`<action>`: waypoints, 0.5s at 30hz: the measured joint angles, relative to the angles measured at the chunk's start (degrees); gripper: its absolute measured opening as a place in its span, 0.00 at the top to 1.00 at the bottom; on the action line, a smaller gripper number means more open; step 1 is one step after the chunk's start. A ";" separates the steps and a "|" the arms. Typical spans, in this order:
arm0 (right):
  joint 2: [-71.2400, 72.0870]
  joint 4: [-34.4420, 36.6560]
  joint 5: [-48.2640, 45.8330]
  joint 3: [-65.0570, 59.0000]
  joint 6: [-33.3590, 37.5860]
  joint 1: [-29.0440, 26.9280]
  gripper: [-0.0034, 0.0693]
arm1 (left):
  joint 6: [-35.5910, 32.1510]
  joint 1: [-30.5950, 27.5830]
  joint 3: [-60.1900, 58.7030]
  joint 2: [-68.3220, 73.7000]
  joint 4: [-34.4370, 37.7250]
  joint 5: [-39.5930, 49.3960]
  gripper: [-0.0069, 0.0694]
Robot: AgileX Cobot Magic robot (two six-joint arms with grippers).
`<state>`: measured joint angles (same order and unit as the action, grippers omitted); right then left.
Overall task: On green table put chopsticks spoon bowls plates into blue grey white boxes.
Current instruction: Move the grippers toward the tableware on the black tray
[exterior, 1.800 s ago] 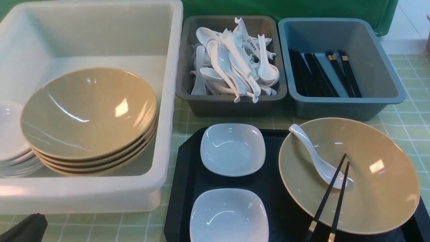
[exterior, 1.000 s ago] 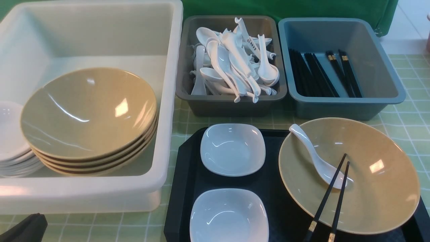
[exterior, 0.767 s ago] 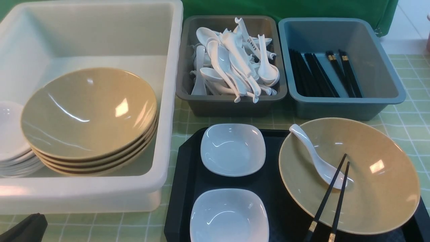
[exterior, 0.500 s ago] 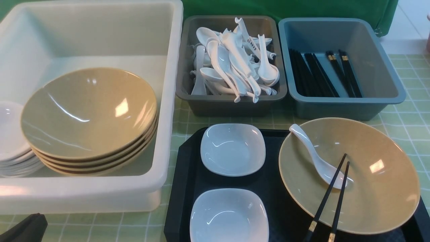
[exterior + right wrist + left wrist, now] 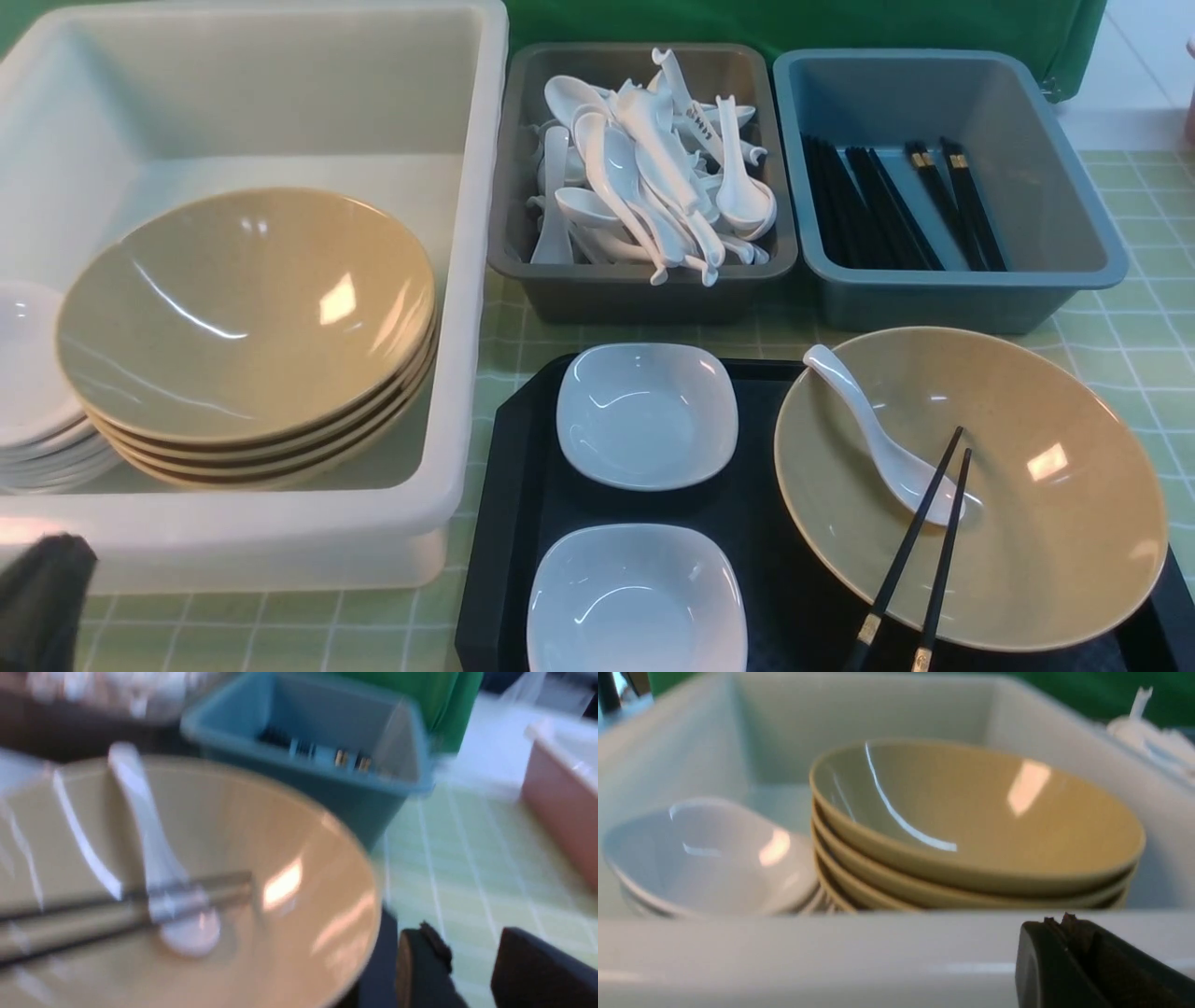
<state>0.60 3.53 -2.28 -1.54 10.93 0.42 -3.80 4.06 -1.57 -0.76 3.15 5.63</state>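
green checked table (image 5: 1144,345) under me, my right gripper (image 5: 467,956) hangs with jaws apart just beside the tan bowl (image 5: 299,858) where the chopsticks (image 5: 70,914) cross the spoon (image 5: 145,826), so i'd pinch both sticks together near their middle; the left gripper (image 5: 37,597) is shut

The wide tan round bowl (image 5: 1055,560), small white rounded-square dishes (image 5: 646,413) and white ceramic soup spoon (image 5: 873,437) shine glossy. The large white plastic tub (image 5: 280,537), dark grey plastic bin (image 5: 635,299) and blue-grey plastic bin (image 5: 943,303) look smooth. The black tray (image 5: 784,579) is textured, and the pale green checked cloth counter (image 5: 1139,355) is matt.
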 joint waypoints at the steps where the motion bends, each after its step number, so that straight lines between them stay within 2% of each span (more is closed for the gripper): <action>1: 0.00 0.00 0.84 0.00 -0.92 0.00 0.63 | 0.00 0.00 0.00 0.00 0.00 -0.80 0.91; 3: 0.00 0.07 3.43 0.00 -4.45 0.00 0.63 | 0.00 0.00 0.00 0.00 0.00 -4.34 0.91; 9: 0.00 0.07 8.53 -0.04 -8.16 0.00 0.63 | 0.60 0.02 0.00 0.00 0.41 -8.44 0.91; 10: 0.00 0.07 11.80 -0.04 -12.31 0.00 0.63 | 3.42 0.09 0.00 0.00 1.63 -11.14 0.91; 11: 0.00 0.07 12.89 -0.04 -13.50 0.00 0.63 | 4.45 0.14 0.00 0.00 2.06 -12.54 0.91; 12: 0.00 0.13 17.60 -0.04 -18.07 0.00 0.63 | 9.38 0.14 0.00 0.00 3.82 -17.18 0.91; 13: 0.00 0.13 18.79 -0.04 -18.44 0.00 0.63 | 9.38 0.14 0.00 0.00 3.82 -17.86 0.91; 15: 0.00 0.32 24.78 -0.04 -21.41 0.00 0.63 | 13.98 0.14 0.00 0.00 5.24 -27.89 0.91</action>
<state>0.60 3.85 22.50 -1.58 -10.48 0.42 10.19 4.20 -1.57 -0.76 8.39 -22.27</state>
